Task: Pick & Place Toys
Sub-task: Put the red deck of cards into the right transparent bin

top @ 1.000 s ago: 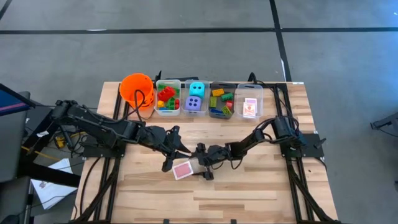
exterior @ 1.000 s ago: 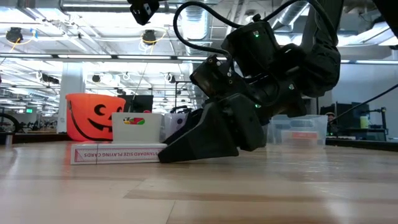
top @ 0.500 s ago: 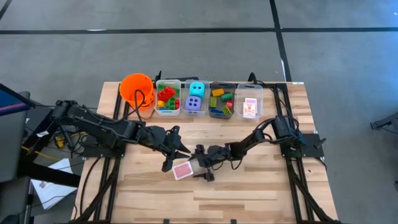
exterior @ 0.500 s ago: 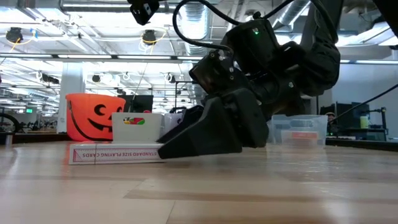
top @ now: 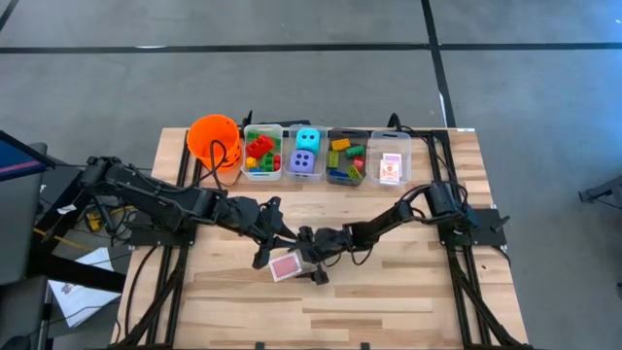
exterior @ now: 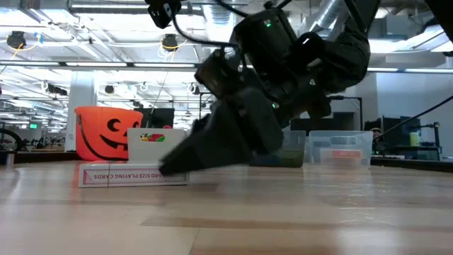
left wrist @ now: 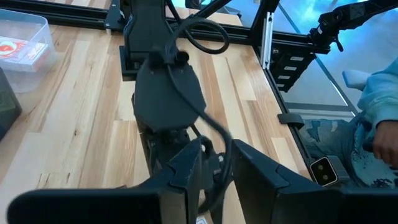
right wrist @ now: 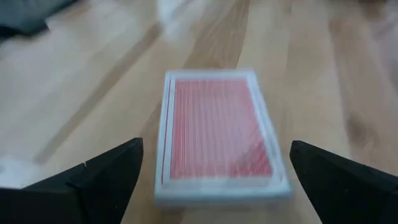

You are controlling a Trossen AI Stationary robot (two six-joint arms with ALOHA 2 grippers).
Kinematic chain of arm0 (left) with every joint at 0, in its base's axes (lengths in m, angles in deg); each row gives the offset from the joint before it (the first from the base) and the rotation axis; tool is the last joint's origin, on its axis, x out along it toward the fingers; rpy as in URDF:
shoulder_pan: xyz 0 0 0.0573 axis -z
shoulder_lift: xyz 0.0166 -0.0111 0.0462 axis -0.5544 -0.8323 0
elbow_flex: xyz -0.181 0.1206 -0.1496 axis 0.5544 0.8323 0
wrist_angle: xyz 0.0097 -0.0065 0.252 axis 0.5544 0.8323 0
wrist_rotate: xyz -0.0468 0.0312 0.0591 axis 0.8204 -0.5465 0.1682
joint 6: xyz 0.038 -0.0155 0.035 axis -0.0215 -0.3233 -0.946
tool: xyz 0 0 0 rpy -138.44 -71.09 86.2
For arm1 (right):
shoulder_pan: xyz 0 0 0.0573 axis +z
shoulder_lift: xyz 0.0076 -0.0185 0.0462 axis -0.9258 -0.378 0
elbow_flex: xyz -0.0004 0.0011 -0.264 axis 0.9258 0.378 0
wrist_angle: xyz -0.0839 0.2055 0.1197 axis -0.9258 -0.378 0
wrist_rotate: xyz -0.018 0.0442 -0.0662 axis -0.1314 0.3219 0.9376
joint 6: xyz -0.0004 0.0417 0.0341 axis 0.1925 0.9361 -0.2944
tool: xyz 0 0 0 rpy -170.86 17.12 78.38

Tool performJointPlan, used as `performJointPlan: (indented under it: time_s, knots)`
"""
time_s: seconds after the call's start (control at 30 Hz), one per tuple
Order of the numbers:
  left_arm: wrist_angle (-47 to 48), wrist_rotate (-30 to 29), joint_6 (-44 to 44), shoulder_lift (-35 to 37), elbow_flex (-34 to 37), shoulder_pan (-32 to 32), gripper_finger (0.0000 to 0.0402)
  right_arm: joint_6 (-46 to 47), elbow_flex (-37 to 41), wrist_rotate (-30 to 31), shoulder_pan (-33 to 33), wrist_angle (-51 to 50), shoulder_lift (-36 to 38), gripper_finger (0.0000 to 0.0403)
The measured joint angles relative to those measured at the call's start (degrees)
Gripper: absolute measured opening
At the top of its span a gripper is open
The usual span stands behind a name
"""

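A pink-backed box of playing cards (top: 284, 267) lies flat on the wooden table (top: 389, 301) near its middle; the low view shows the box (exterior: 120, 175) lying on its broad face. My right gripper (top: 309, 259) is open just right of it. In the right wrist view, its fingers (right wrist: 106, 171) stand on either side of the box (right wrist: 217, 130) without touching. My left gripper (top: 267, 235) hovers above the table just behind the box, with a narrow gap between its fingers (left wrist: 186, 174) and nothing in it.
Along the far edge stand an orange pumpkin bucket (top: 214, 136) and several clear bins: bricks (top: 260, 153), a cyan and a purple die (top: 306, 151), more bricks (top: 345, 157), cards (top: 391, 167). A person's sleeve (left wrist: 379, 106) shows beyond the table's near edge.
My right gripper has moved toward the table's left, up to the card box, and risen a little. Its open fingers now reach the box's right end. The box has stayed where it was.
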Motion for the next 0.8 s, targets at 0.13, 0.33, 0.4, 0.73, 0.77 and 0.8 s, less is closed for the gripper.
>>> performJointPlan:
  time_s: [0.13,0.33,0.4,0.73,0.77,0.8]
  knots:
    - [0.0,0.0,0.0,0.0,0.0,0.0,0.0081,0.0,-0.8,0.0,0.0,-6.0,0.1,0.0400]
    - [0.0,0.0,0.0,0.0,0.0,0.0,0.0081,0.1,-0.9,0.0,0.0,-7.1,0.2,0.0398]
    - [0.0,-0.1,0.0,0.0,0.0,0.0,0.0081,0.2,-0.9,0.0,0.0,-7.0,0.2,0.0391]
    - [0.0,-0.3,0.0,0.0,0.0,0.0,0.0081,0.6,-1.3,0.1,-0.1,-8.0,0.2,0.0299]
    - [0.0,-0.3,0.0,0.0,0.0,0.0,0.0081,0.6,-1.3,0.1,-0.1,-8.1,0.2,0.0299]
    - [0.0,-0.3,0.0,0.0,0.0,0.0,0.0081,0.6,-1.3,0.1,-0.1,-8.1,0.2,0.0299]
